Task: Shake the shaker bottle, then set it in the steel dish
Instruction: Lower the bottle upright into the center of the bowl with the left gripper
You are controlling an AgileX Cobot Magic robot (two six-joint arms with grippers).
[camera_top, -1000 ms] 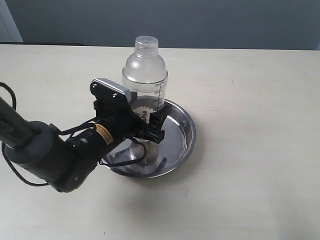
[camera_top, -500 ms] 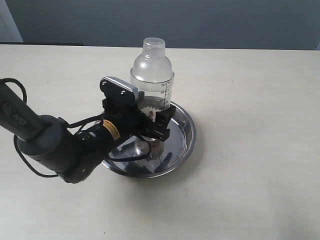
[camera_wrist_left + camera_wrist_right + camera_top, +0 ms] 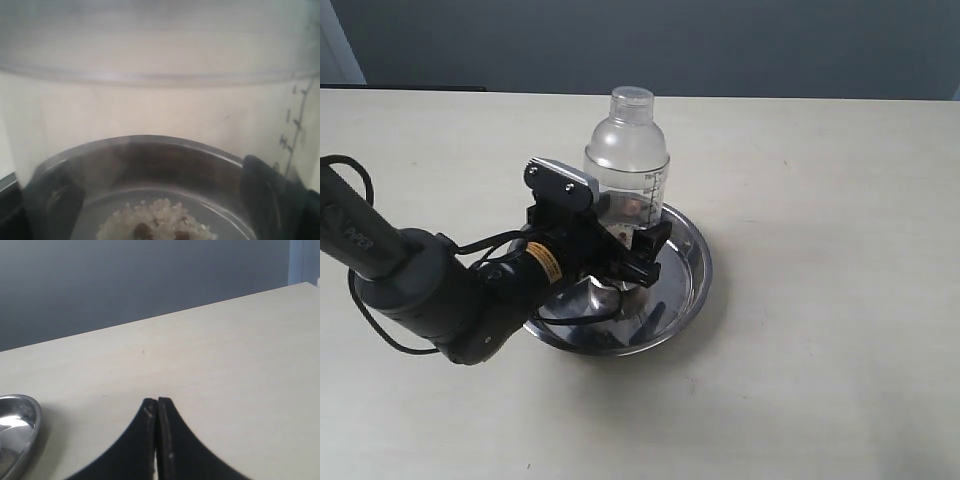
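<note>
From the outside camera, the bottle (image 3: 627, 150) stands upright over the dish (image 3: 692, 268), its lower part hidden behind the left gripper (image 3: 625, 245). The gripper is clamped around the clear wall below the frosted dome. Whether the bottle's base touches the dish floor cannot be told. The dish sits on the worktop (image 3: 820, 350), well in from the far edge and apart from both far corners. The dark arm reaches in from the left side.

The left wrist camera looks straight through the bottle (image 3: 150, 100) from very close. A dark finger (image 3: 265, 190) presses on one side and another on the opposite side. Black marks (image 3: 295, 125) run up the wall, and pale and brown beads (image 3: 155, 227) lie at the bottom.

In the right wrist camera, the right gripper (image 3: 157, 402) is pressed closed on nothing, over bare worktop (image 3: 225, 365). The dish rim (image 3: 22, 422) shows well apart from it.
</note>
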